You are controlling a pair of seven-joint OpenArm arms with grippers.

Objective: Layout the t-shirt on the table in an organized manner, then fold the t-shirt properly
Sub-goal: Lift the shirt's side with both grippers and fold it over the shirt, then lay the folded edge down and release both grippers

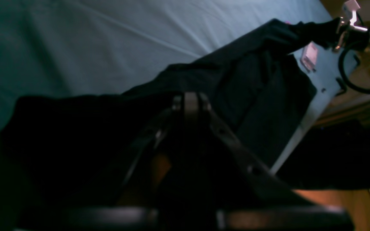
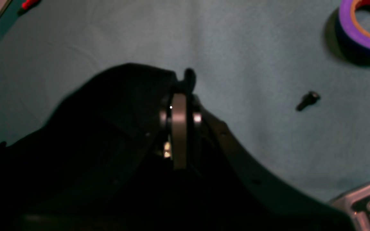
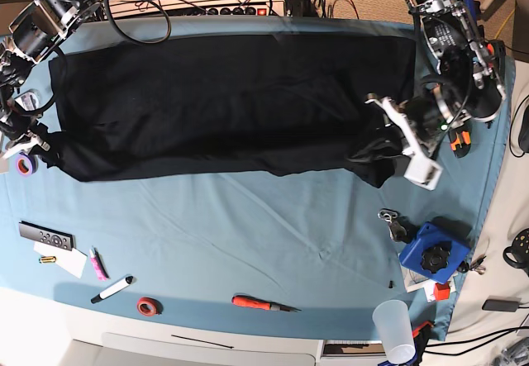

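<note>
Base view shows the t-shirt (image 3: 223, 102) stretched across the far half of the table (image 3: 248, 234), the left gripper (image 3: 382, 139) and right gripper (image 3: 40, 145) each clamped on a near corner; draw both outward evenly to remove wrinkles.

One black t-shirt (image 3: 223, 106) lies on the worktop (image 3: 248, 234). Also there: two tape rolls, purple (image 3: 25, 164) and red (image 3: 148, 306). One screwdriver (image 3: 263, 303), one plastic cup (image 3: 395, 330), one remote (image 3: 46, 235).
</note>
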